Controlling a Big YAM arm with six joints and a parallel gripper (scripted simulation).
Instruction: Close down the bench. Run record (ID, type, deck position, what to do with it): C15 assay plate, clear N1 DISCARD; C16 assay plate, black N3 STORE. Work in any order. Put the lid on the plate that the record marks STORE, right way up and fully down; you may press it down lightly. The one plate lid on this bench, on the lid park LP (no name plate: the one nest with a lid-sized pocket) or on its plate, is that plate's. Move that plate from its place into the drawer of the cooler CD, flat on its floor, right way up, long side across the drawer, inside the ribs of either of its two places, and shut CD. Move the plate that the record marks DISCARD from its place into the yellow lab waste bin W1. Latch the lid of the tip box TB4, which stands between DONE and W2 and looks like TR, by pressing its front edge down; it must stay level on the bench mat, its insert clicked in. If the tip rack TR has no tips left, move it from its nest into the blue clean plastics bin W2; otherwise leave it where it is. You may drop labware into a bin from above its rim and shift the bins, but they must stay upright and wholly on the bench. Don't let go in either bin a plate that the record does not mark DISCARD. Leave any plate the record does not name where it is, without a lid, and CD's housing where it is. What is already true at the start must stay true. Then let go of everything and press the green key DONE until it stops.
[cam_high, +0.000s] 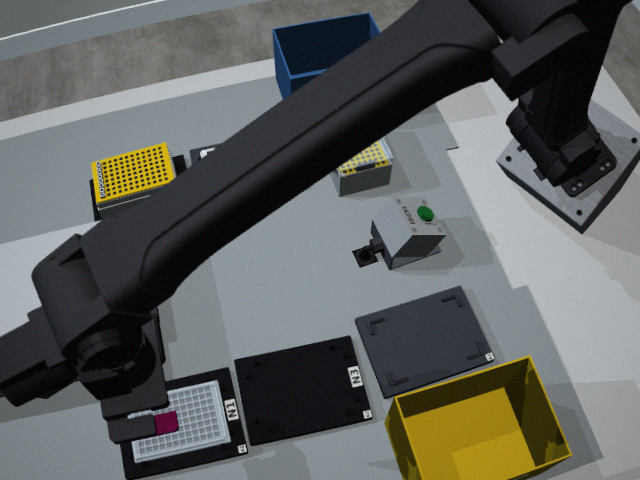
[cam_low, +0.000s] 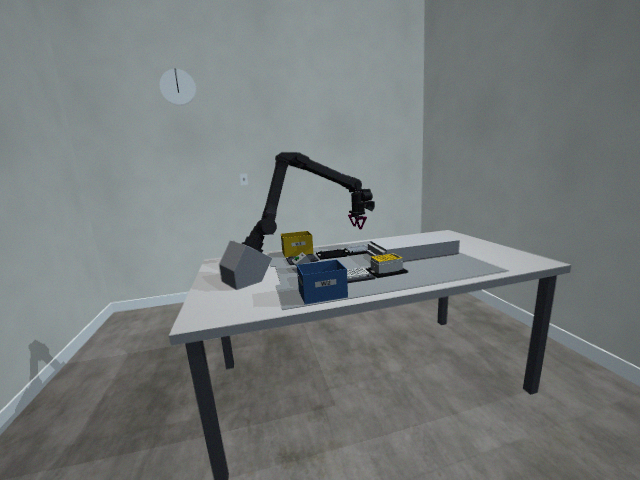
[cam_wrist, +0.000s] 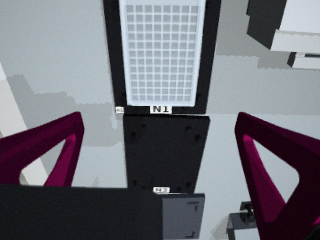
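A clear assay plate (cam_high: 180, 421) lies in the black nest N1 (cam_high: 231, 409); it also shows in the wrist view (cam_wrist: 161, 50). The nest N3 (cam_high: 302, 390) beside it holds nothing, and so does the grey lid park (cam_high: 423, 341). No black plate and no lid are in view. My gripper (cam_wrist: 159, 120) is open and empty, well above the N1 plate. One magenta finger (cam_high: 166, 422) shows over the plate; the arm hides the other. The yellow bin W1 (cam_high: 478, 421) stands at the front right. The green key DONE (cam_high: 424, 212) sits on its grey box.
The blue bin W2 (cam_high: 325, 49) stands at the back. The tip box TB4 (cam_high: 364, 165) is partly hidden under my arm. The tip rack TR (cam_high: 131, 173) shows a yellow top full of holes. My arm's base (cam_high: 568, 160) is at the right.
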